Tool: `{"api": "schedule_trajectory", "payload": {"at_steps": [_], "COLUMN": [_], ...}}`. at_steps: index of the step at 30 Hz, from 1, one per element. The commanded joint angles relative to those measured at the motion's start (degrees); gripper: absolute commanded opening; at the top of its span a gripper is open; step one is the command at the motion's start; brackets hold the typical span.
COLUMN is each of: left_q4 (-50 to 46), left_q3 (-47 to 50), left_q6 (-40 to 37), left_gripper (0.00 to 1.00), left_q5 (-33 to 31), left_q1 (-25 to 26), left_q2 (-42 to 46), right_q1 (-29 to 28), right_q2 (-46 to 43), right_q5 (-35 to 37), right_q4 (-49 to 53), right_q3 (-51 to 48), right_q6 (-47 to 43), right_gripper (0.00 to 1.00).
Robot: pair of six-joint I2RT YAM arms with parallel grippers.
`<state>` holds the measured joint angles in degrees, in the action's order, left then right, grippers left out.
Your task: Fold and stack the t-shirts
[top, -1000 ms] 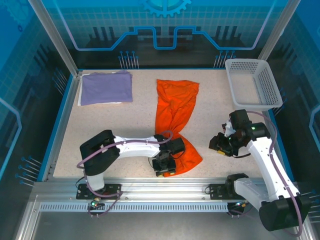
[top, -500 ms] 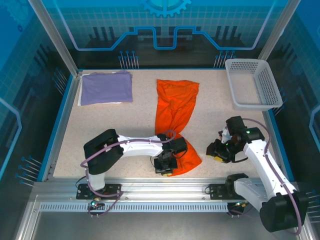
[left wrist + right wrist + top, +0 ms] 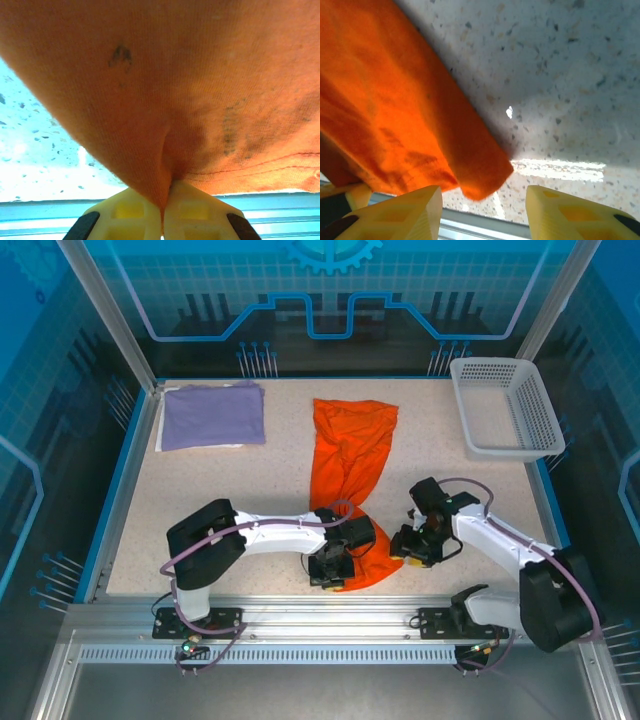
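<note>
Left end effector (image 3: 163, 201) is clamped on the near hem of the orange t-shirt (image 3: 350, 465), with cloth pinched between its fingers. Right end effector (image 3: 484, 196) is spread wide and holds nothing, at that shirt's near right corner. The shirt is rumpled and gathered narrow. Its long axis runs near to far along the counter (image 3: 450, 490). Lavender t-shirt (image 3: 212, 416) lies folded flat in the far left corner.

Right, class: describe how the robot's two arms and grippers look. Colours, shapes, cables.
Both the left arm and right arm have white links, bulky black joints and a lilac cable looping alongside. The left gripper and right gripper have black bodies and blocky pale-yellow fingers with square recessed pockets.
</note>
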<state>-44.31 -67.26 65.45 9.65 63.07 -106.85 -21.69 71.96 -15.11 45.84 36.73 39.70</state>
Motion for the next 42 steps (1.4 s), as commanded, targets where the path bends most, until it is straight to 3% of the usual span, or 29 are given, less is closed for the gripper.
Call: {"api": "schedule_trajectory", "payload": {"at_steps": [1, 8, 11, 18, 24, 27, 35, 42], "left_q4": [-2.27, -2.66, -2.53, -2.69, -2.53, -2.51, -6.42, -9.61], "left_q3": [0.82, 0.73, 0.82, 1.02, 1.45, 1.10, -3.80, -5.88], "left_q6": [-1.34, -1.81, -2.08, -2.98, -3.57, -4.02, -3.56, -1.51], "left_gripper": [0.01, 0.01, 0.01, 0.01, 0.01, 0.01, 0.00, 0.00], "left_q5": [-3.77, -3.93, -3.84, -3.97, -4.29, -4.30, -4.86, -2.88], "left_q1": [0.04, -0.01, 0.04, 0.03, 0.03, 0.03, 1.82, 3.15], "left_q2": [0.40, 0.66, 0.75, 1.13, 1.68, 1.71, 4.67, 8.39], "right_q1": [0.57, 0.69, 0.61, 0.34, 0.24, 0.16, -0.43, -1.23], "right_q2": [2.30, 4.83, 6.57, 5.34, 5.33, 3.67, -14.49, -38.59], "right_q5": [1.74, 1.88, -0.27, -0.43, -1.80, -2.16, -3.56, -7.41], "right_q4": [-3.02, -7.07, -10.46, -12.07, -12.00, -10.30, 9.20, 28.57], "right_q3": [-0.05, -4.06, -6.47, -7.69, -7.36, -7.31, -6.22, -8.45], "right_q6": [0.63, 1.87, 2.76, 3.93, 3.85, 3.88, 6.74, 18.64], "right_gripper": [0.47, 0.41, 0.34, 0.31, 0.11, 0.07, 0.00, 0.00]}}
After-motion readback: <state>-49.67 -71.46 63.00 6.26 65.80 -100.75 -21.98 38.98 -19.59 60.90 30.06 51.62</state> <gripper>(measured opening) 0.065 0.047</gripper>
